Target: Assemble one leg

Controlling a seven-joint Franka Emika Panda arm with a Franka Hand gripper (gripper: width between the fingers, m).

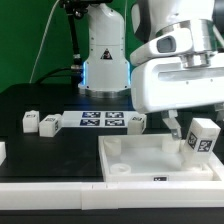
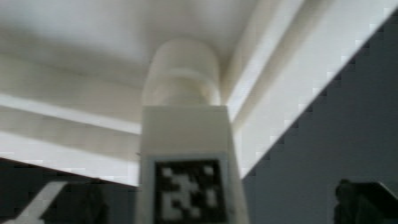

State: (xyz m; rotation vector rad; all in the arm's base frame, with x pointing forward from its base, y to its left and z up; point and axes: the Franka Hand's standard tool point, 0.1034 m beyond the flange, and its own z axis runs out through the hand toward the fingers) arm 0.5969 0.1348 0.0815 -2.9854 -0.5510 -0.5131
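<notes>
A white leg [image 1: 203, 139] with a black-and-white tag stands upright, slightly tilted, at the near right corner of the large white panel [image 1: 130, 160]. My gripper [image 1: 193, 128] hangs right over it. One dark finger [image 1: 175, 125] shows to the exterior view's left of the leg, apart from it. In the wrist view the leg [image 2: 183, 140] runs down the middle, tag facing the camera, its rounded end against the white panel [image 2: 71, 80]. The dark fingertips [image 2: 57, 205] stand wide on both sides without touching the leg. The gripper [image 2: 210, 206] is open.
Two loose legs [image 1: 30, 122] [image 1: 48, 123] lie on the black table at the exterior view's left. The marker board [image 1: 103, 120] lies behind the panel, with another leg [image 1: 137, 121] at its right end. The robot base [image 1: 103, 55] stands at the back.
</notes>
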